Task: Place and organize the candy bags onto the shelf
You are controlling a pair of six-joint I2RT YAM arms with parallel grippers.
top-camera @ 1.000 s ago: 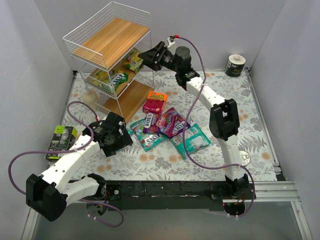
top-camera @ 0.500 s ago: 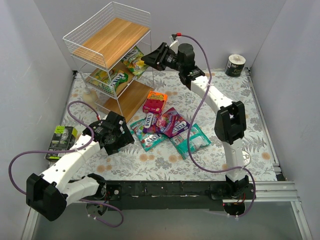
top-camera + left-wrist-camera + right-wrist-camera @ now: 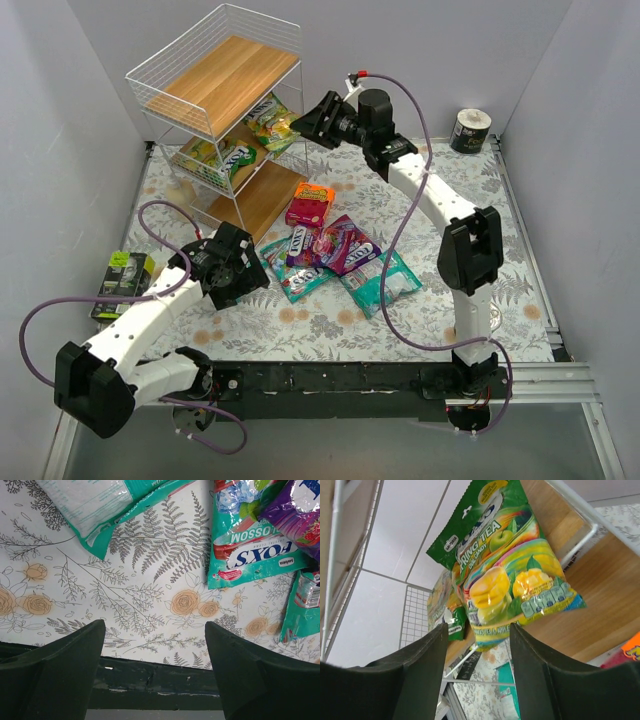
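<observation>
Tabletop (image 3: 500, 220): floral print, closed in by plain grey walls.
Shelf (image 3: 225, 80): upper left of the overhead frame; white wire, three slanted wood tiers, top tier bare.
Middle tier: two yellow-green candy bags, one (image 3: 222, 158) toward the left, one (image 3: 268, 118) at the right edge.
Right gripper (image 3: 308, 118): upper centre, level with the middle tier; fingers apart, pinching nothing, with the right-hand bag propped up just ahead.
Left gripper (image 3: 155, 630): lower left of the overhead frame; spread wide over bare print, empty.
Loose bags: two purple bags (image 3: 345, 245) and two teal bags (image 3: 385, 282) heaped at centre, right of the left gripper.
Orange-pink box (image 3: 310, 203): between heap and shelf.
</observation>
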